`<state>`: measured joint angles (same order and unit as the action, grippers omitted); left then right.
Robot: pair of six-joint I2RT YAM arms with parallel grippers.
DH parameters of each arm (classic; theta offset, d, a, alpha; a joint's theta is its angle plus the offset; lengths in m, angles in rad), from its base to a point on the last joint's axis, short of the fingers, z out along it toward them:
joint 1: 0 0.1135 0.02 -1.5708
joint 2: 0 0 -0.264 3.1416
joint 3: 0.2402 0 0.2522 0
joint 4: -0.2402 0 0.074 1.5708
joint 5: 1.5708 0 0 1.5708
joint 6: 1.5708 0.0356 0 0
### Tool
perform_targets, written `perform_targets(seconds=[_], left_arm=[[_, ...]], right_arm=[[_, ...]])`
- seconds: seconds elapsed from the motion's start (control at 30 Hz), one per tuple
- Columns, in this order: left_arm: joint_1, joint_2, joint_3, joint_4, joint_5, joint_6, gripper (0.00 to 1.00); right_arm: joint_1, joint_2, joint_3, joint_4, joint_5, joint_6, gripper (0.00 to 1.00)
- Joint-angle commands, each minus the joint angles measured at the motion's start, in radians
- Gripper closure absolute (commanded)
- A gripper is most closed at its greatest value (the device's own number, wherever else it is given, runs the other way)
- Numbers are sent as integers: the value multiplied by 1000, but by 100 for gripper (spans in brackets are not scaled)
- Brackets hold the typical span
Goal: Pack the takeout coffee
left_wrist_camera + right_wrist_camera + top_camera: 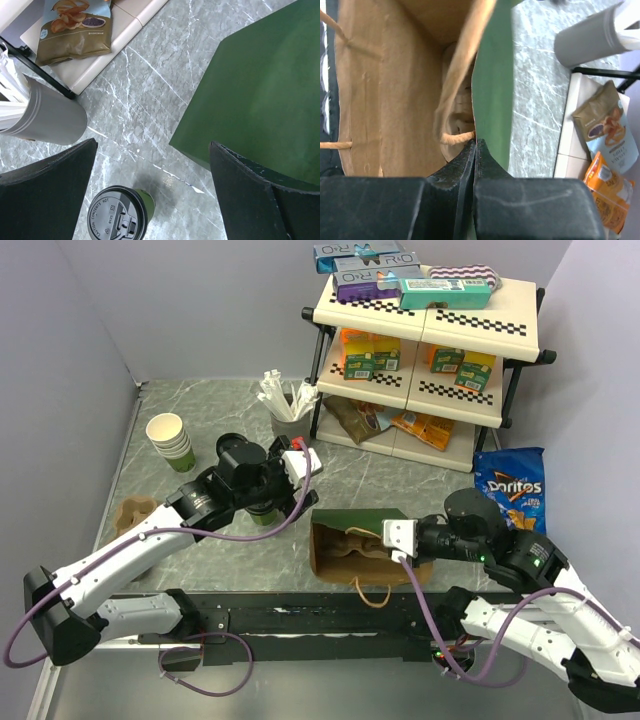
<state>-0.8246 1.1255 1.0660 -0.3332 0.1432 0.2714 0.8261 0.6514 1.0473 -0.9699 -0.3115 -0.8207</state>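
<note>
While the right pincer (476,146) pinches the bag (492,75) by its rim, the left pincer (152,167) gapes above the takeout coffee (118,216).

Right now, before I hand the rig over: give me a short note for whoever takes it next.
Left gripper: open, above the takeout coffee, not gripping it.
Right gripper: shut on the paper bag at its rim; the bag's mouth stands open.
Coffee: upright on the table, outside the bag.
Done: bag held.
To do: grasp the coffee, put it in the bag.
</note>
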Motion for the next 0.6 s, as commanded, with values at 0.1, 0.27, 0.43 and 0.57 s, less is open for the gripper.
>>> perform_targets(seconds=[0.1, 0.27, 0.43, 0.57], left_arm=[[5, -23, 5, 40, 19, 29, 1], [5, -30, -9, 59, 52, 54, 1], [7, -9, -3, 83, 30, 58, 1], [8, -1, 3, 102, 27, 61, 1]], right_arm=[[27, -39, -7, -20, 24, -11, 100], [28, -45, 5, 111, 152, 61, 100], [30, -41, 16, 210, 250, 40, 100], [28, -22, 17, 211, 239, 40, 100]])
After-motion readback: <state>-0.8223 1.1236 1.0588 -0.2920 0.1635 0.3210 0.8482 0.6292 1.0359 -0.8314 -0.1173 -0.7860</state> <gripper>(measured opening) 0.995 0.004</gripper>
